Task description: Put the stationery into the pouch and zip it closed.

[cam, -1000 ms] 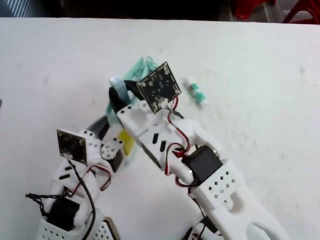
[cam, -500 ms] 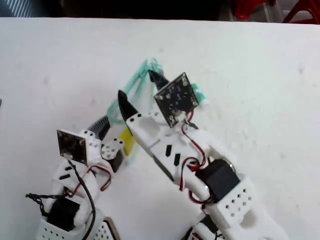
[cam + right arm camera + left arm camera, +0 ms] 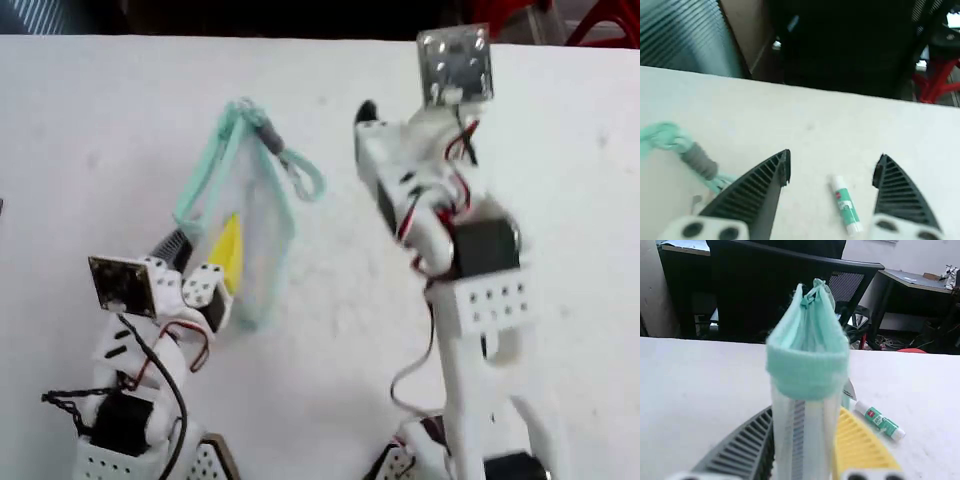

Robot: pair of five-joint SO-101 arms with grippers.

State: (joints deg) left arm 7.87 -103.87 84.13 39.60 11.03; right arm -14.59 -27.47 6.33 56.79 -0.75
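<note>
One clumsy nudge could be spoiling this
The left end effector (image 3: 802, 440) is clamping the mint-edged clear fabric pouch (image 3: 245, 215), with a clear ruler-like strip I can see inside. The right end effector (image 3: 834, 159) is hanging wide open over the small white-and-green glue stick (image 3: 845, 204), which is lying loose on the white table (image 3: 120, 120) and could be rolling off at a finger's touch

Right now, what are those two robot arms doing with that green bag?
The left hand is shut on the pouch and holds it up off the table. The right hand is open and hovers over a glue stick that lies on the table beside the pouch. The glue stick is not in the pouch yet, so the packing is not done.
</note>
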